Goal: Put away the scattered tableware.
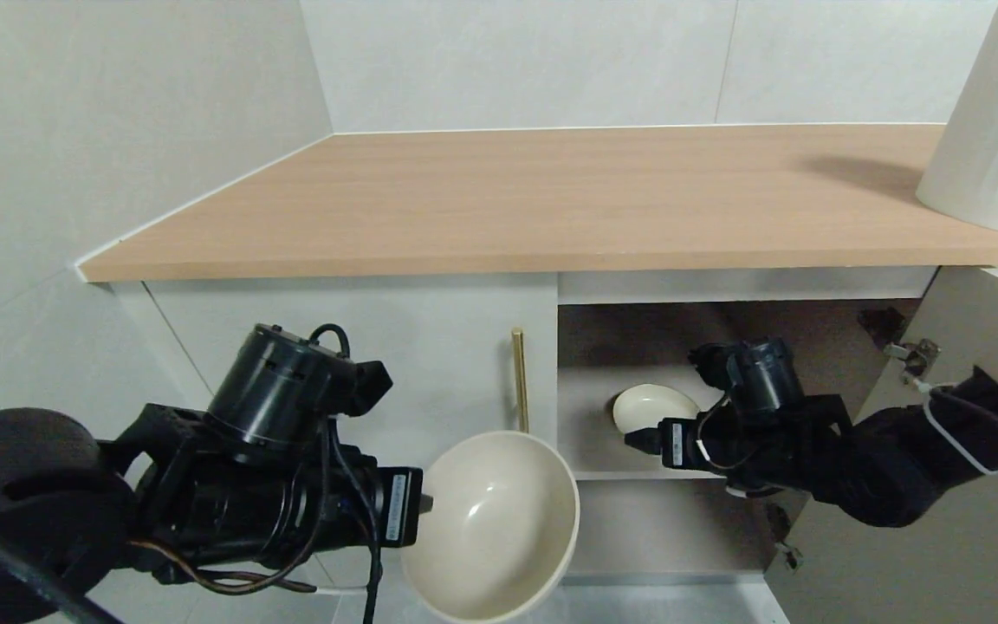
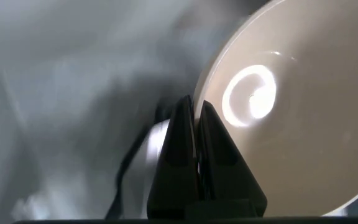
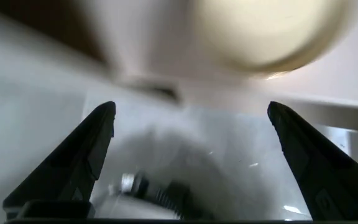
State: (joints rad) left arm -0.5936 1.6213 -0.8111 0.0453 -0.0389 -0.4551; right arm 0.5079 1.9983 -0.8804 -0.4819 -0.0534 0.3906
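The large bowl (image 1: 499, 529) is pinched by left gripper (image 1: 425, 501) jaws outside the cabinet (image 1: 360, 347); right gripper (image 1: 638, 440) jaws are held spread inside, beside the small bowl (image 1: 655, 406).

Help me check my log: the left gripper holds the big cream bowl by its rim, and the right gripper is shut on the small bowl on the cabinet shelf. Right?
Not the last part: the right gripper is open, not closed on the small bowl on the cabinet shelf, as the right wrist view shows. The rest stands.
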